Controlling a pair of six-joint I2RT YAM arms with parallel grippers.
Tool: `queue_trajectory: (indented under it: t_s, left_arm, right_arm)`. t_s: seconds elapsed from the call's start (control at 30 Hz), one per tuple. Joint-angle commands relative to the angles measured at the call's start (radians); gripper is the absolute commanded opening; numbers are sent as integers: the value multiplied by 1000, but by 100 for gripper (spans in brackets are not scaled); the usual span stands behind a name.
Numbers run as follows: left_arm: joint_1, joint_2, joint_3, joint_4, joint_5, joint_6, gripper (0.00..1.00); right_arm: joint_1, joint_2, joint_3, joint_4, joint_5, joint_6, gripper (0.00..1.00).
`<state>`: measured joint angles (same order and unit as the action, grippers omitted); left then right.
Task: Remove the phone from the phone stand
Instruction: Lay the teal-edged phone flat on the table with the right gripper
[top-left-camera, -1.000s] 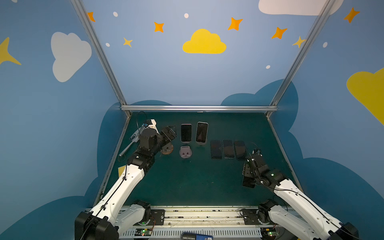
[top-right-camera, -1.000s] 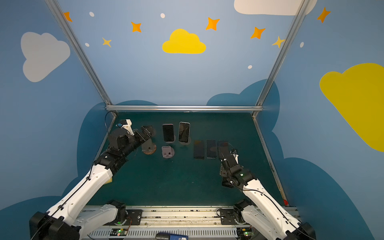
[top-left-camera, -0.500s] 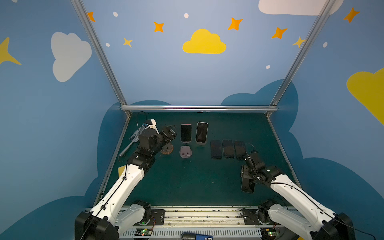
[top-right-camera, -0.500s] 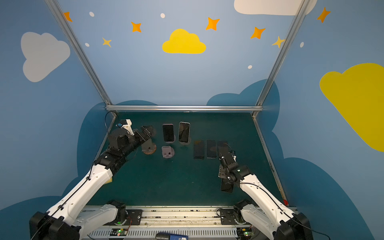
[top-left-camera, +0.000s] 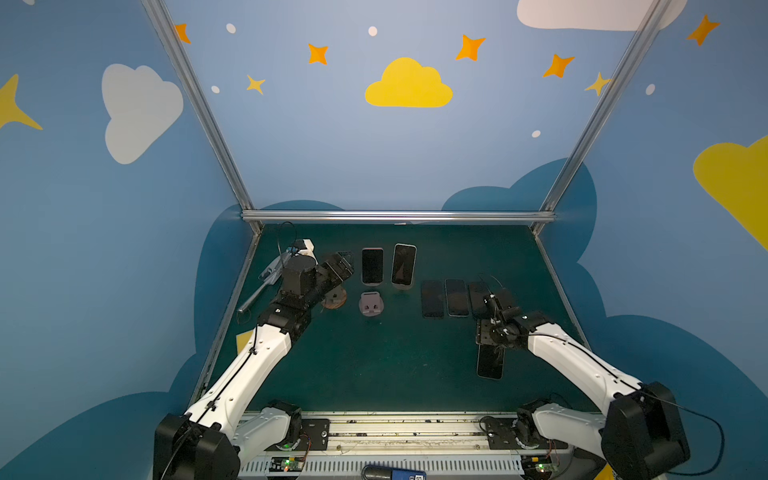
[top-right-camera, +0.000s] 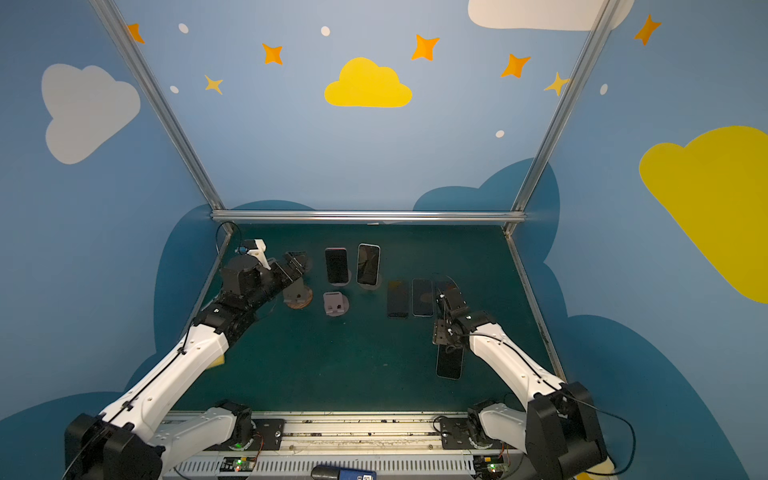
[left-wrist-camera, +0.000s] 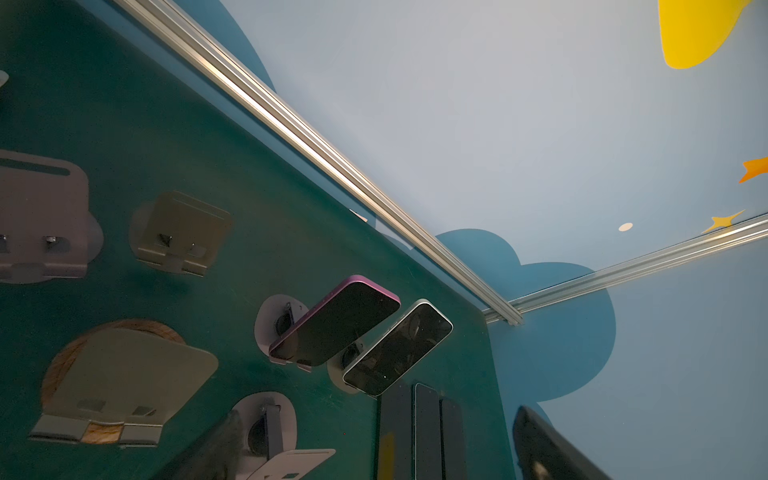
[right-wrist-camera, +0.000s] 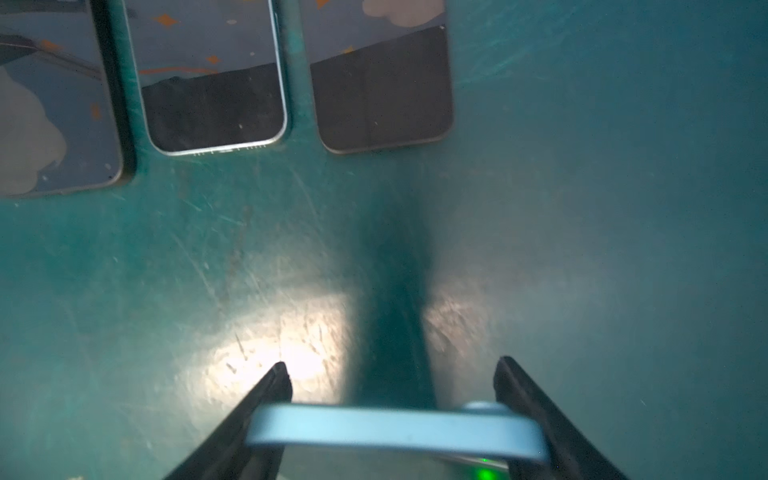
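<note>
While the left gripper (top-left-camera: 341, 266) hovers at centre left of both top views, its fingers spread wide and holding nothing, a wooden-based stand (top-left-camera: 334, 298) sits empty just below it on the green tabletop (top-left-camera: 374, 365). Right of that is a grey-pink stand (top-left-camera: 370, 303), also empty. Higher in the frame, a purple-edged phone (top-left-camera: 372, 266) and a silver-edged phone (top-left-camera: 403, 264) lean upright side by side, each on a stand of its own. Further right, three dark phones (top-left-camera: 456, 297) lie flat in a close row. Just below that row's right end, the right gripper (top-left-camera: 491, 344) has its fingers (right-wrist-camera: 272, 395) clamped on the two long edges of a light-blue phone (top-left-camera: 490, 363). This phone is off every stand and well apart from them, at lower right of the tabletop, screen dark. The right wrist view shows a shadow on the tabletop ahead of it, but whether its far end touches the surface I cannot tell.
</note>
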<state>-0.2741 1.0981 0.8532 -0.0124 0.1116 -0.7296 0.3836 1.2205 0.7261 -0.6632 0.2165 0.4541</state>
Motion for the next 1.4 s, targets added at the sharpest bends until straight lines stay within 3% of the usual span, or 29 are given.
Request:
queue_trajectory:
  t_s: [0.0, 0.43, 0.83, 1.1, 1.37]
  left_arm:
    - [9, 12, 21, 2, 7, 9, 100]
    - [18, 35, 19, 8, 18, -2, 100]
    - [28, 34, 20, 12, 36, -15, 100]
    - [39, 53, 25, 14, 55, -28, 100]
    - [47, 55, 24, 19, 62, -33, 100]
  right_arm:
    - [-23, 46, 41, 15, -67, -36, 60]
    - [-111, 399, 255, -222, -246, -23, 61]
    - [-84, 441, 256, -191, -270, -9, 61]
    - [16, 455, 299, -193, -279, 23, 61]
    - [204, 582, 411, -147, -320, 171, 62]
